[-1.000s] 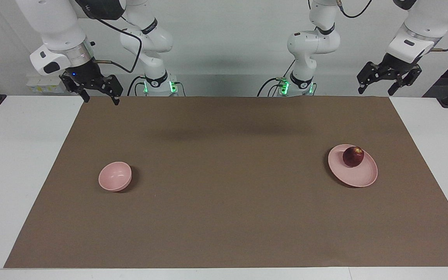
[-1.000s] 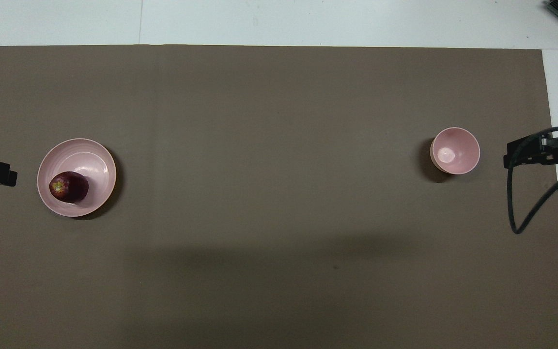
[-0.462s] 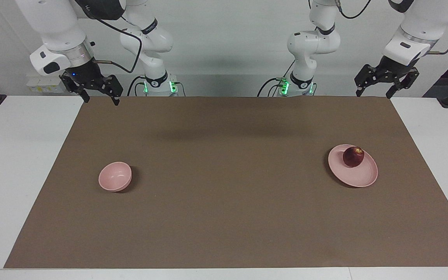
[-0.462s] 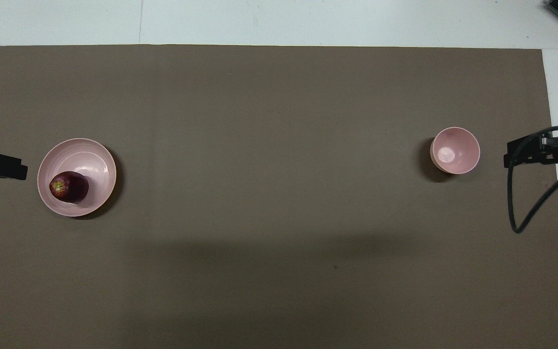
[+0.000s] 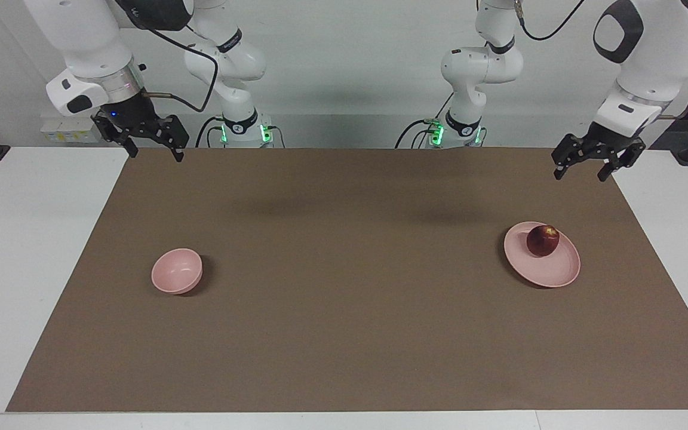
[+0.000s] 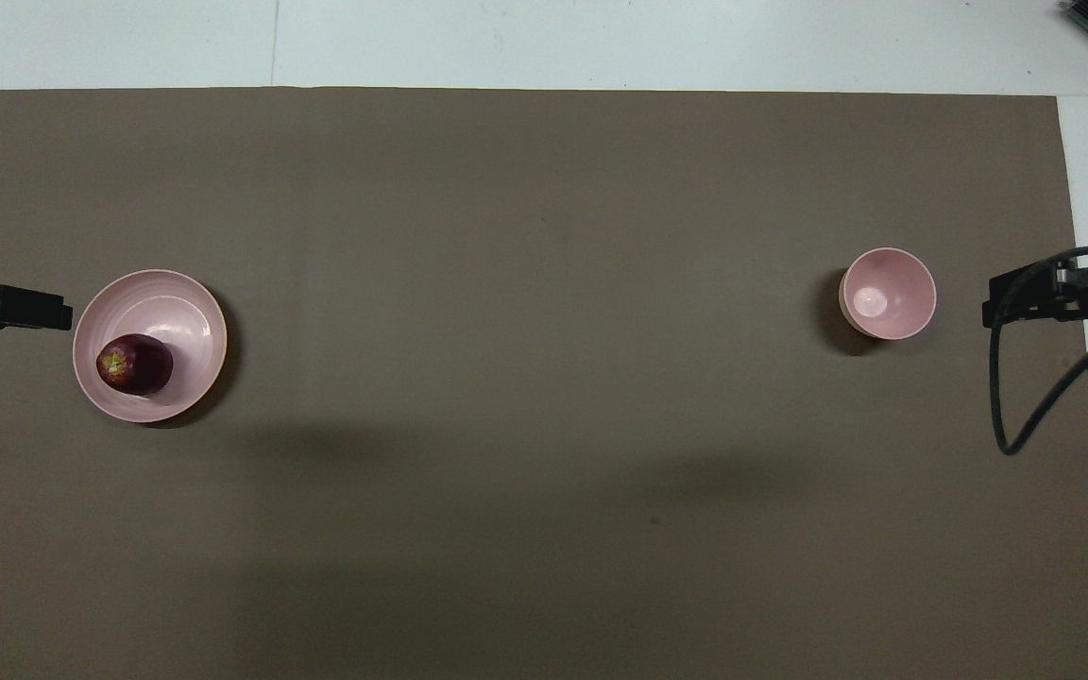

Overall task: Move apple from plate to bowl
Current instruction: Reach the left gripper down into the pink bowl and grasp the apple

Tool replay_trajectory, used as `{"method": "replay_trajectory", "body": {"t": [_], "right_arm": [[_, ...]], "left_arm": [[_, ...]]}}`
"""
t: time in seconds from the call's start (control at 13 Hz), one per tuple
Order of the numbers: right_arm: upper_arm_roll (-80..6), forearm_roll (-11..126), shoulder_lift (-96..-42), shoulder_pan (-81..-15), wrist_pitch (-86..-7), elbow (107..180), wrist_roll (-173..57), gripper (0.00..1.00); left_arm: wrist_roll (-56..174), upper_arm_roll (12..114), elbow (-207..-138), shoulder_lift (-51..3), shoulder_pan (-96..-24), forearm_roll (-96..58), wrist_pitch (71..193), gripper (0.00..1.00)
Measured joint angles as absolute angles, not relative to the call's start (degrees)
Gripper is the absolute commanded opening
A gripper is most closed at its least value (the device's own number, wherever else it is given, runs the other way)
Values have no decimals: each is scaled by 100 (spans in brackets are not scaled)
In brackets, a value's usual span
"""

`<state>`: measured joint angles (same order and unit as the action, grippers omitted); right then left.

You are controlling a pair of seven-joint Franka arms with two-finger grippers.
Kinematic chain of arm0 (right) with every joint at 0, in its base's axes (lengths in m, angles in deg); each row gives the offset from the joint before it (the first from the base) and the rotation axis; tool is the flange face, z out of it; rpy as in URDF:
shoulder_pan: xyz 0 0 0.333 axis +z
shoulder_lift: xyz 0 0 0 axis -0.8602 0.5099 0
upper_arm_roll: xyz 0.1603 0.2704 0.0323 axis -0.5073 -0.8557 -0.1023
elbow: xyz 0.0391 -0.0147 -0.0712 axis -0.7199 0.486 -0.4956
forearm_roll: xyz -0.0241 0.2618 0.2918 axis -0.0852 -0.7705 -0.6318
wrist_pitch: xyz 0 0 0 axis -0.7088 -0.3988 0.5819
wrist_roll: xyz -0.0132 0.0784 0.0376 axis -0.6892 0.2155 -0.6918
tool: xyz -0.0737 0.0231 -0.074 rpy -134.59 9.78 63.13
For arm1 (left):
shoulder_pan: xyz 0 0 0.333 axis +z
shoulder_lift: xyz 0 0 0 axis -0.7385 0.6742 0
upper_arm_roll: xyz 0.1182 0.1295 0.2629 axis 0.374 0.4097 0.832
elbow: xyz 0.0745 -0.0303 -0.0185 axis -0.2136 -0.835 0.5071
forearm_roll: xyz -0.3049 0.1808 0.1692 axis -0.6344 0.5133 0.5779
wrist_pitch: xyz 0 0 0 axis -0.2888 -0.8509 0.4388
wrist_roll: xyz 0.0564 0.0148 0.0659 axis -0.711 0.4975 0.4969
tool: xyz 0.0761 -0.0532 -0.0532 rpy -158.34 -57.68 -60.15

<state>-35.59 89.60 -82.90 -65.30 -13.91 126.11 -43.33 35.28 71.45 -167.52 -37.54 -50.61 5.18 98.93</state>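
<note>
The right gripper [image 5: 151, 147] is held open and empty above the mat's [image 5: 344, 280] edge at its own end of the worktop [image 5: 21, 239]; the arm waits. The empty bowl [image 5: 177, 271] is seen well apart from it, lower on the mat. The apple [image 5: 543, 240] is seated on the plate [image 5: 550, 272], below and near the left gripper [image 5: 597, 166], which hangs open and empty.

Dark red apple [image 5: 543, 240] with a yellowish patch. Pale pink plate [image 5: 553, 273] and bowl [image 5: 177, 272]. Brown mat [image 5: 344, 310], white worktop [image 5: 27, 239].
</note>
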Motion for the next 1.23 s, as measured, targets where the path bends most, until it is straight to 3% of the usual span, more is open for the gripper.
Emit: {"method": "replay_trajectory", "body": {"t": [0.54,0.92,1.23], "right_arm": [[-3559,8960,-8290,-6530,-1391,12611,-4333,100],[-3559,8960,-8290,-6530,-1391,12611,-4333,100],[-3559,8960,-8290,-6530,-1391,12611,-4333,100]], "left_arm": [[3403,7367,-18739,-3508,-5064,518,12407,100],[3328,7394,-19108,-2940,-5058,518,13392,100],[3321,7433,-19243,-2832,-4975,518,13553,100]]}}
